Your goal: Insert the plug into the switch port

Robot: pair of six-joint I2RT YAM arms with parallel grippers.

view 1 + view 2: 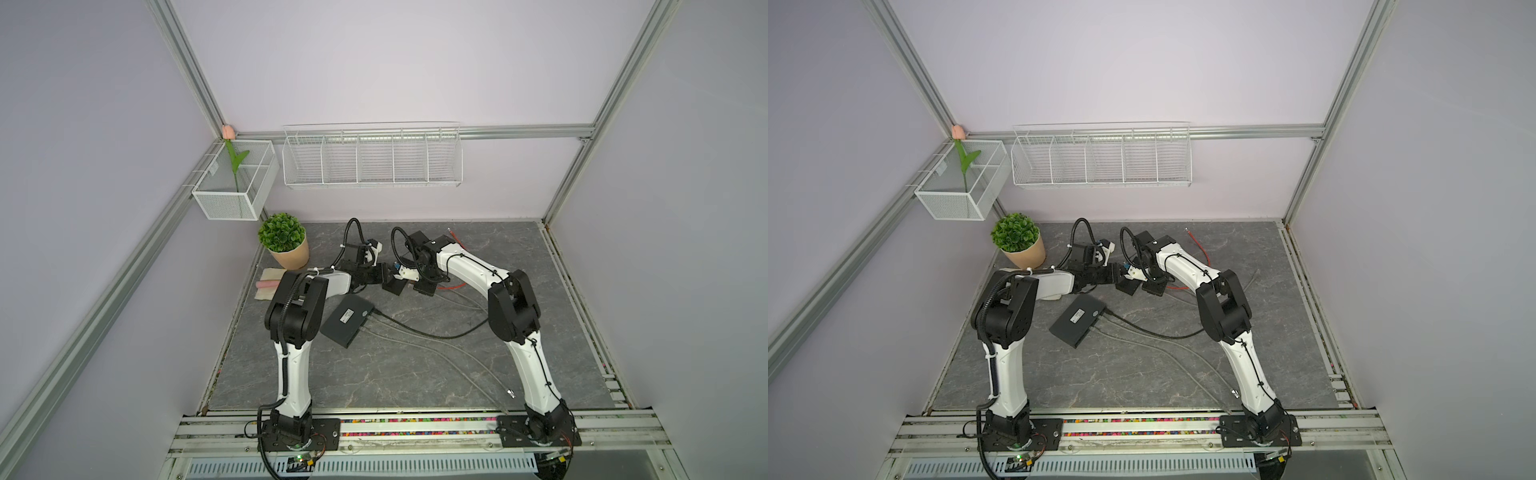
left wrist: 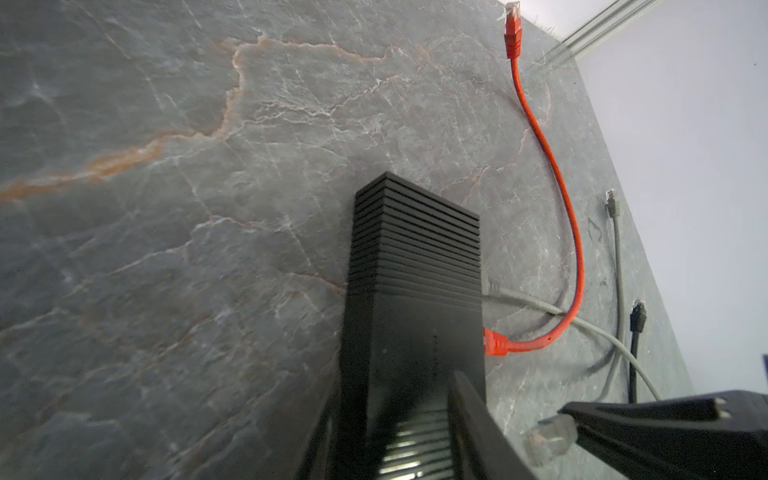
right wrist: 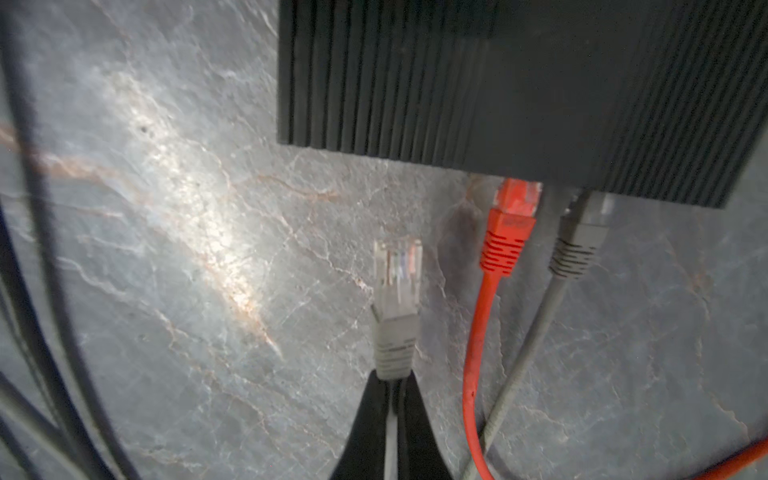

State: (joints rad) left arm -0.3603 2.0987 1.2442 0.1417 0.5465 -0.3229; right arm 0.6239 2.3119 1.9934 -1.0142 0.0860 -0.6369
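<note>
The left fingers (image 2: 473, 419) grip the switch (image 2: 415, 249), I think to steady it, while the right fingers (image 3: 419, 432), closed on the tail of the plug (image 3: 397, 274), point it toward the ports at the upper right.

light: even, soft | glare: tabletop (image 3: 199, 232) sheen | blur: wrist views, near edges

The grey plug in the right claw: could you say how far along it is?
Done: the right claw grips the grey plug by its boot; a red plug and a grey connector already sit in the switch. In hand: the left claw straddles the switch. Left: the held plug's tip is short of the switch.
</note>
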